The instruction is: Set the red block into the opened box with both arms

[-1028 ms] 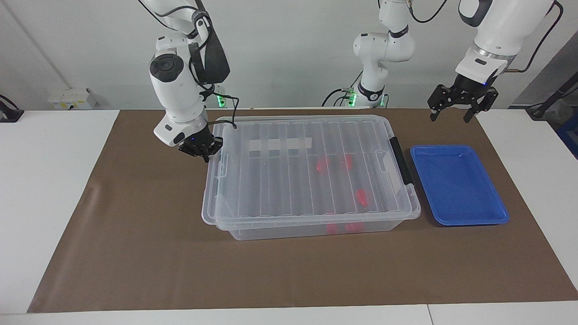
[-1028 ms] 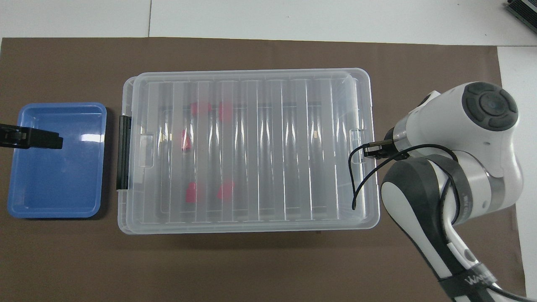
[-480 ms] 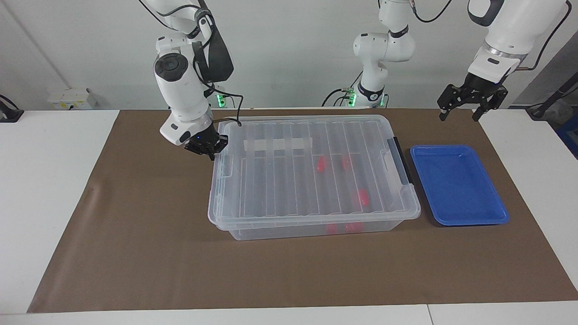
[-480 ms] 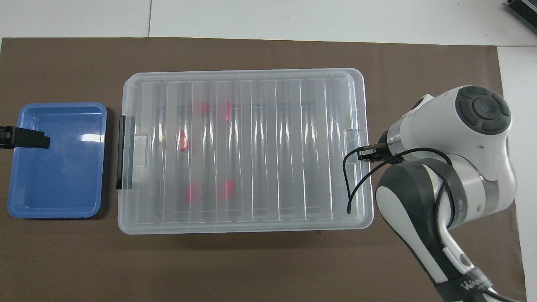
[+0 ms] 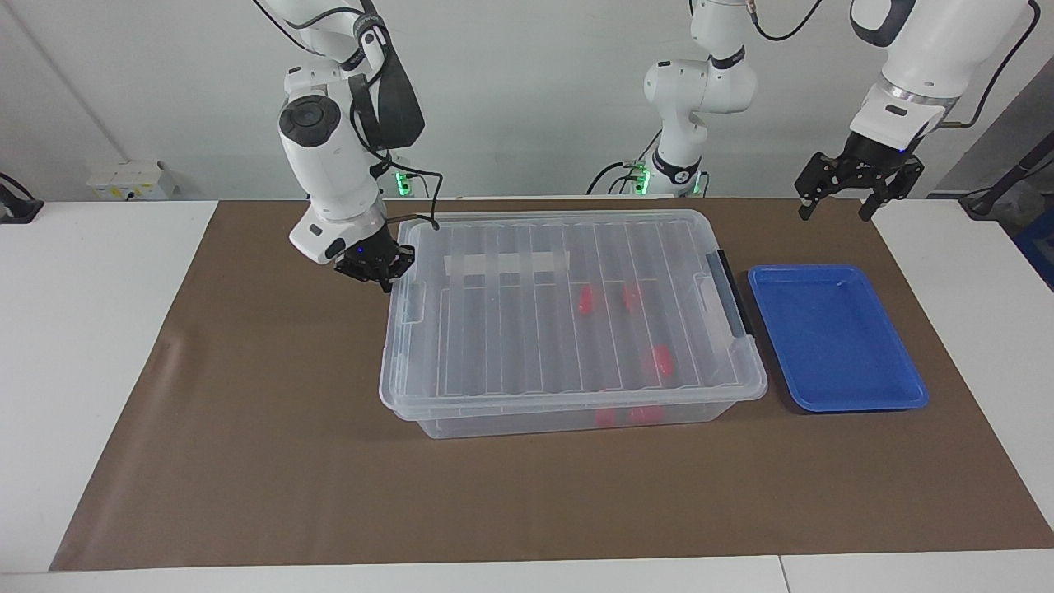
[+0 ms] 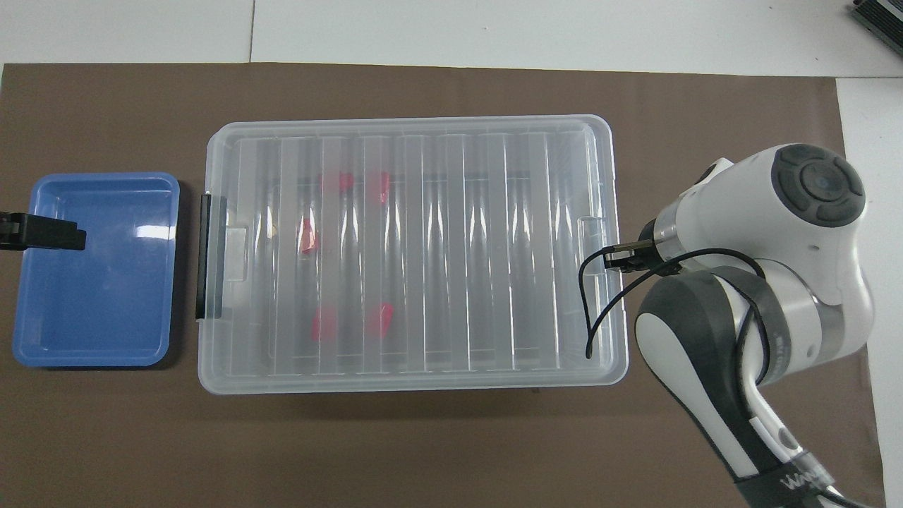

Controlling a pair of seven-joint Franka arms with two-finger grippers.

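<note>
**Lid back down on the box, blocks inside**

Facing view: a second ago the lid (image 5: 568, 305) sat skewed, overhanging the box (image 5: 576, 416) at the right arm's end; now it lies square on the rim. The right gripper (image 5: 380, 270), fingertips clenched on nothing, is just beside that end of the lid; whether it touches cannot be told. It has shifted only slightly in the last half second. The left gripper (image 5: 851, 191) has drawn back slightly; it hangs released, jaws spread, over the brown mat (image 5: 247, 461) on the robots' side of the tray (image 5: 893, 394). By my reading the placing is done and the box has been closed, so little of the task seems left.

Overhead view: through the ribbed lid (image 6: 416, 247) five red blocks (image 6: 308, 236) show in the box (image 6: 413, 384), all toward the left arm's end, near the black latch (image 6: 209, 257). The blue tray (image 6: 95, 356) beside that end holds nothing. The left gripper (image 6: 42, 234) shows over the tray's edge. The right gripper (image 6: 624, 255) sits at the lid's end, a black cable (image 6: 589, 317) looping over the lid there.
</note>
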